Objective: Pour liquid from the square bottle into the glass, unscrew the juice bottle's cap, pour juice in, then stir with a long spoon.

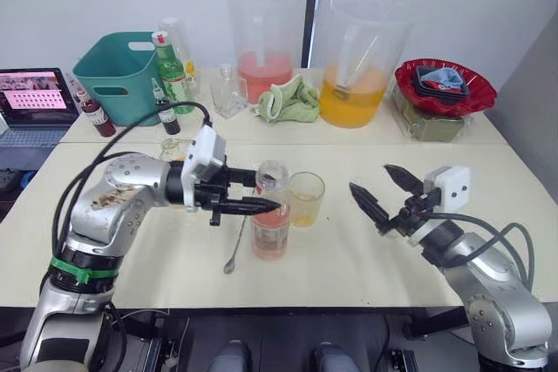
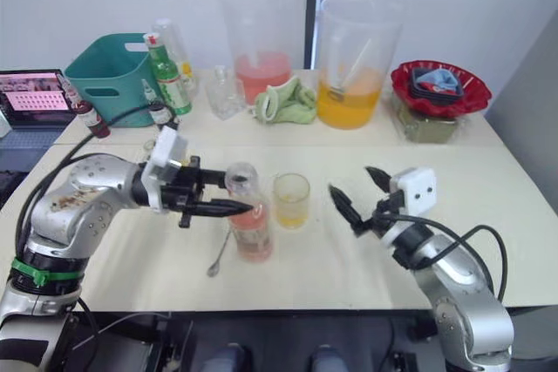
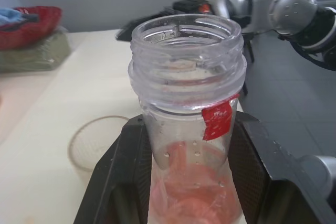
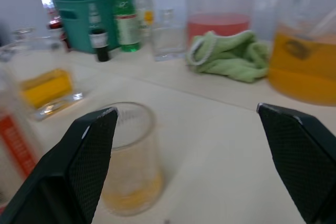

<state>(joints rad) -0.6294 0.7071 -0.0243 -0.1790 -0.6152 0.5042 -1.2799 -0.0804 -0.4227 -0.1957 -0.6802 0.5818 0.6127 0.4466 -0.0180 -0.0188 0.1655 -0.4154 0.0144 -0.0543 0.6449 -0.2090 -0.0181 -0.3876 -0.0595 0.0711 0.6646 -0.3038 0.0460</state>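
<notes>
left gripper (image 1: pixel 261 193) clamping uncapped juice bottle (image 1: pixel 271 215), label mostly hidden; right gripper (image 1: pixel 384 189) spread

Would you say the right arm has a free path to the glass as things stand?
Probably yes: the right end effector is open and faces the glass across bare table, while the juice bottle in the left end effector stands on its far side.

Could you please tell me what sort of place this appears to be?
Probably a robot test bench set up as a drinks-mixing station: a pale table holding two large pitchers, assorted bottles such as the green bottle, and a laptop.
</notes>
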